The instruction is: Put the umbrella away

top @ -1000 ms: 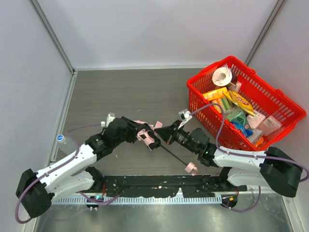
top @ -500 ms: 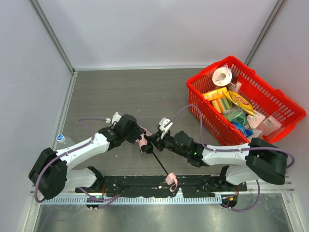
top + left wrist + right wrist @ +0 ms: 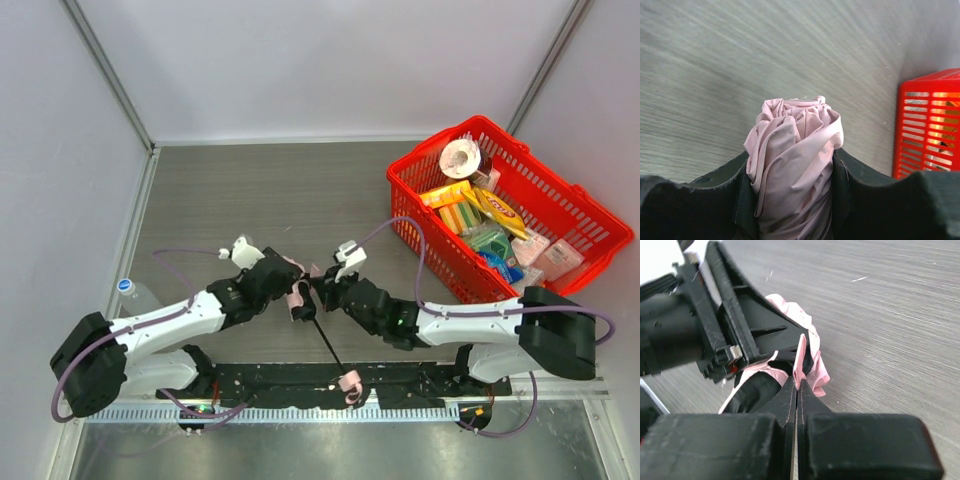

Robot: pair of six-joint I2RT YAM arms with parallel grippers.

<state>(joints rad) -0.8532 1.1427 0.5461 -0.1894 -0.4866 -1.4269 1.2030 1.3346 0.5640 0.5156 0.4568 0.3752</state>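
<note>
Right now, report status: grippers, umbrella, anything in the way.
Left gripper clamped on rolled umbrella. Right gripper shut, pinching its thin pink strip. Shaft extended, handle at near edge. Red basket off right, apart.

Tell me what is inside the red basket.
The red basket holds a white roll, yellow packets, a green box, a blue pack and pale wrapped packs, heaped together. Whatever lies beneath them, and the basket floor, is covered.

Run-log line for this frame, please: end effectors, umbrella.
left end effector: shut on bundled canopy of pale pink fabric compact umbrella | right end effector: shut, pinching a canopy fold | thin black shaft: extended
</note>
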